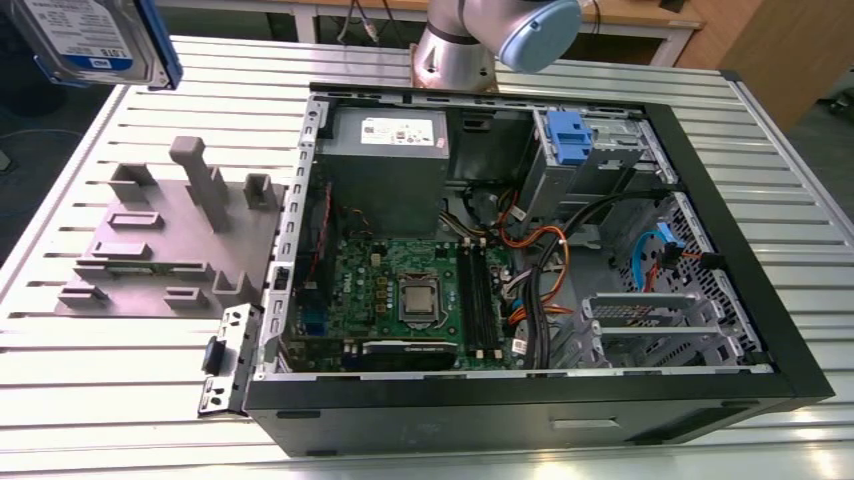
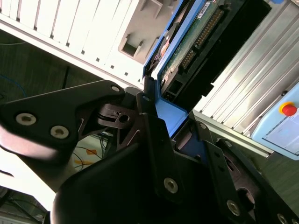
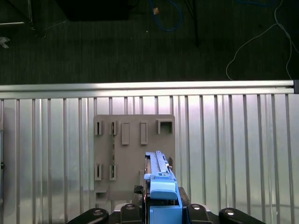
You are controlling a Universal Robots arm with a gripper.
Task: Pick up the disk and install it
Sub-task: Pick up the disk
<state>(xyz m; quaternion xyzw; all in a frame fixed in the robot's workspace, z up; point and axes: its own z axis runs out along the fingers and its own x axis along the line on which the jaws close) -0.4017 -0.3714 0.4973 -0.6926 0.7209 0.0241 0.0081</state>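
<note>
The disk (image 1: pixel 83 38), a silver drive with a white-and-blue label in a bright blue carrier, hangs high above the table's far corner at the exterior view's left. In the first wrist view the disk (image 3: pixel 159 170) stands on edge, above the grey holder plate (image 3: pixel 133 154). My gripper (image 3: pixel 161 209) is shut on its blue carrier, with black fingers (image 3: pixel 132 207) on either side. In the second wrist view the gripper (image 2: pixel 163 119) clamps the carrier's end. There the disk (image 2: pixel 194 39) shows its green circuit-board side.
An open computer case (image 1: pixel 747 240) lies on the slatted metal table (image 1: pixel 107 380), with motherboard, cables and a drive bay holding a blue clip (image 1: pixel 567 135). The grey holder plate (image 1: pixel 160 235) sits to the case's left in the exterior view. The arm's base (image 1: pixel 454 50) stands behind the case.
</note>
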